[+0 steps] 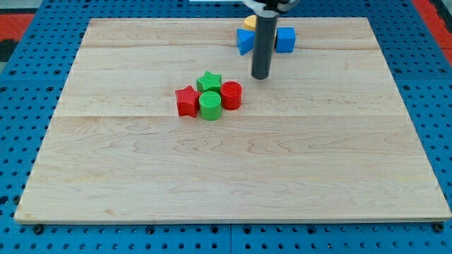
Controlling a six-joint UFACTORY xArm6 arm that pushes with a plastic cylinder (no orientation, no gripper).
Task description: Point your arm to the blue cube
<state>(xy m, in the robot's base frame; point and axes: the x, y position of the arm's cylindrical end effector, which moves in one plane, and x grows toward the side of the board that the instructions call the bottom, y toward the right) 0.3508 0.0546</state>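
Observation:
The blue cube (pixel 284 39) sits near the view's top, right of centre, on the wooden board (pixel 233 176). My dark rod comes down from the top edge and my tip (pixel 260 76) rests on the board just below and left of the cube, a short gap apart. A second blue block (pixel 244 41) lies left of the rod, partly hidden by it. A yellow block (pixel 248 22) peeks out behind it at the top.
A tight cluster lies left of my tip: a red star (pixel 186 101), a green star (pixel 209 81), a green cylinder (pixel 210 106) and a red cylinder (pixel 231 94). A blue pegboard (pixel 28 85) surrounds the board.

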